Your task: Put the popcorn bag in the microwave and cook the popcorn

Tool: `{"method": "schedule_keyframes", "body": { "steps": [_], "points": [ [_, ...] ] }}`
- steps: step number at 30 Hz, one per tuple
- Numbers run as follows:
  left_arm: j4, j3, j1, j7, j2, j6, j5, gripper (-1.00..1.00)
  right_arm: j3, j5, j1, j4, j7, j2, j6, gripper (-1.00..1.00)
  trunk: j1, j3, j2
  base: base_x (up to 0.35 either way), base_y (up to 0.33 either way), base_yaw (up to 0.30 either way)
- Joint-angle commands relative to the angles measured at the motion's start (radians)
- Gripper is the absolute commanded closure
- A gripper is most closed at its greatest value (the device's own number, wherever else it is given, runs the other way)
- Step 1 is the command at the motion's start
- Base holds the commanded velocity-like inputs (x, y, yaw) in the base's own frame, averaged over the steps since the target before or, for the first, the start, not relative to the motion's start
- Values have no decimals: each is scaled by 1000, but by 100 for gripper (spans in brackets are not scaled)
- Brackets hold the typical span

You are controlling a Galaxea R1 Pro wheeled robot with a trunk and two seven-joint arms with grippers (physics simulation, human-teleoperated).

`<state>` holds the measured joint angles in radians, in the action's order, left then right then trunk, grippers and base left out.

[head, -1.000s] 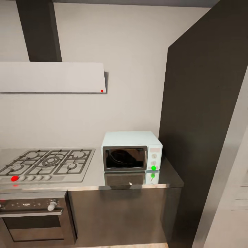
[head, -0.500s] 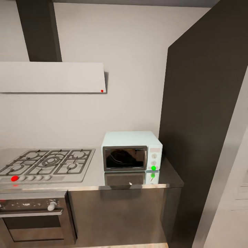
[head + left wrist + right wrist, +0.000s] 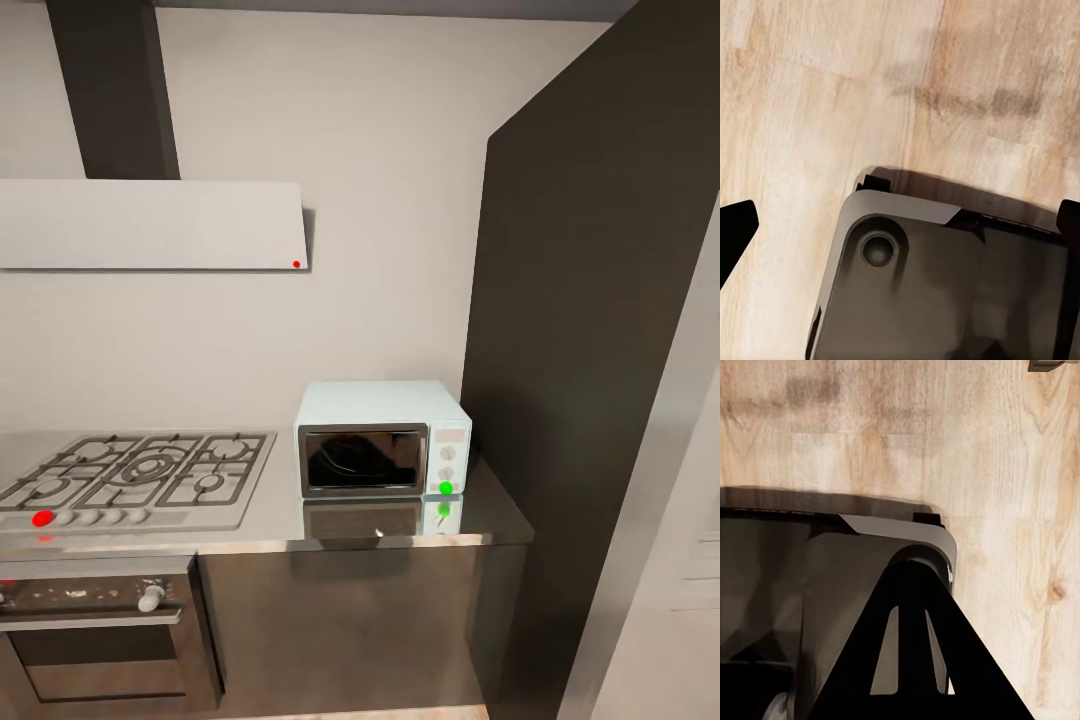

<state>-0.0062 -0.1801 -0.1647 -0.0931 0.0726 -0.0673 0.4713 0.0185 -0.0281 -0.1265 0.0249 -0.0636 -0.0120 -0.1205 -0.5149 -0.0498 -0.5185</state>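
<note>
The microwave point(image 3: 383, 438) is seen standing on the grey surface point(image 3: 480, 515) with its door closed and a green light lit at its lower right, so heating is judged to be under way or done, though the popcorn bag cannot be made out behind the dark glass. Around it, largest first, are noted the tall dark cabinet point(image 3: 590, 350) at its right, the white hood point(image 3: 150, 224), the gas hob point(image 3: 135, 475) and the oven point(image 3: 100, 635) below. Left fingers point(image 3: 736, 225) are spread and released over the wood floor point(image 3: 810, 90); the state of the right fingers point(image 3: 916, 660) cannot be told.

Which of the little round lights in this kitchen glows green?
The one on the microwave, at its lower right corner. The lights on the hob and hood are red.
</note>
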Motion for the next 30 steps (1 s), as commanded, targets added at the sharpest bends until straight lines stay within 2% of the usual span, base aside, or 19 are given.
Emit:
{"method": "schedule_keyframes", "body": {
  "steps": [1,30],
  "points": [
    [2,-9,-1,-4,1,-3,10,-100,1,-3,-1,3,-2,0,-5,100,0,0,-1,0,0,0],
    [2,-8,0,-4,1,-3,10,-100,1,-3,-1,3,-2,0,-5,100,0,0,-1,0,0,0]
  ]
}}
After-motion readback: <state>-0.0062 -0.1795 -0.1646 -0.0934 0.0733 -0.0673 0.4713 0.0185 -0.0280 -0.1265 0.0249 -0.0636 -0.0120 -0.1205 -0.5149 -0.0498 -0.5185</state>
